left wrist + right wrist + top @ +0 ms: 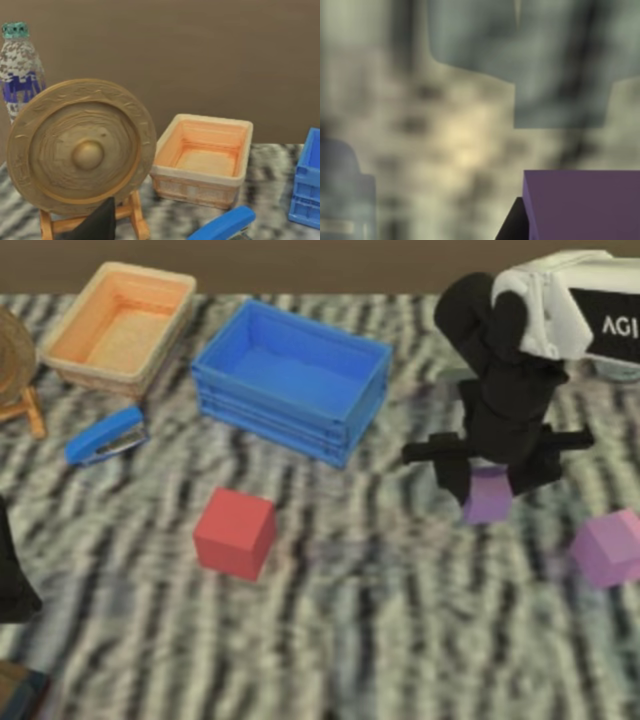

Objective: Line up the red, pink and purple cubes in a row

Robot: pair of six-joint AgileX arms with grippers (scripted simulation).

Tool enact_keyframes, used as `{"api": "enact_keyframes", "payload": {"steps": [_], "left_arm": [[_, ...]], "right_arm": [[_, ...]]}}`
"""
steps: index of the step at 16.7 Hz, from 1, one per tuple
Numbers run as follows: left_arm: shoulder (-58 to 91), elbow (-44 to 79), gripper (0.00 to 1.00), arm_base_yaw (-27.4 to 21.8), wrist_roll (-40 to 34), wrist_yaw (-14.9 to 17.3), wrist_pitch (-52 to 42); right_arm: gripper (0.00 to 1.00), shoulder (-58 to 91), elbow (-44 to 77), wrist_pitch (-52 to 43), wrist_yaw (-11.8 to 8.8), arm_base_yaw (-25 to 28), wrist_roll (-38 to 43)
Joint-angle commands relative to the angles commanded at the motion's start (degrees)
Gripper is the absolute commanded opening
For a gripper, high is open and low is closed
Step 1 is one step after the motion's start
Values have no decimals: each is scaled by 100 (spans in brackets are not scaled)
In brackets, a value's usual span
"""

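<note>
Small matte violet-purple cube (488, 495) gripped at right of centre, pinched between the fingers of the right gripper (490, 480), apparently lifted for carrying toward the row. Mid-sized pale pink-lilac cube (610, 545) resting just beside it at the right edge, slightly nearer. Largest coral-red cube (235, 533) sitting well apart to the left, near the middle. Open striped tabletop (400, 620) between red and pink: ample room for setting the purple one down in line. Blue plastic crate (292, 380) farther back, clear of that lane. Left gripper parked at the left edge; fingers: cannot tell.
</note>
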Motion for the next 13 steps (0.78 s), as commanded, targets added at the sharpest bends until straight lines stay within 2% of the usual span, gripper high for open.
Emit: {"api": "enact_keyframes", "payload": {"steps": [7,13], "left_arm": [[0,0,100,0,0,0,0],[0,0,100,0,0,0,0]], "right_arm": [[0,-171,3,-159,-1,58,102],[0,-1108,-1021,-84,18,928,1377]]}}
